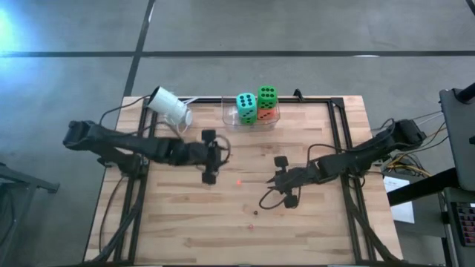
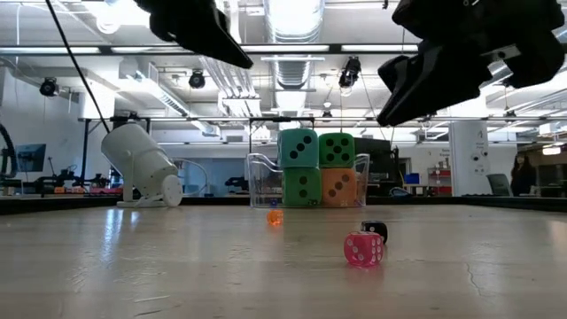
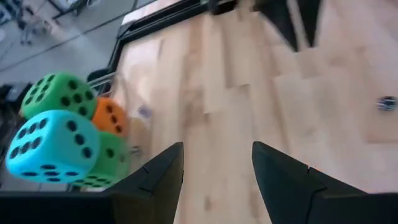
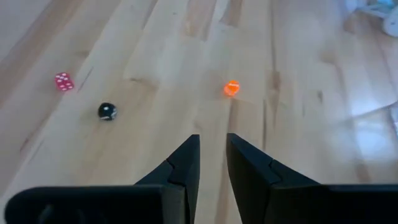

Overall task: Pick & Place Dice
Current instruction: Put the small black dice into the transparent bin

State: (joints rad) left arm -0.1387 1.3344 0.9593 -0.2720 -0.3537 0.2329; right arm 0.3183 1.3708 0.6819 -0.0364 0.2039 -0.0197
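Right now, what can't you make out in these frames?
- Tiny dice faces: pink die, black die and orange die are too small to read pips, high view especially.
- Lower green cube and orange-red cube: partly hidden by the clear container wall; the teal cube covers them in the left wrist view.
- White cup: its inside is not visible.

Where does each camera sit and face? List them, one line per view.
High: overhead, straight down; both arms, table.
Low: table height, level across; arms overhead, big dice, cup, pink die.
Left wrist: past left gripper to big dice.
Right wrist: past right gripper to orange die.
Shared: low and right wrist show pink die.
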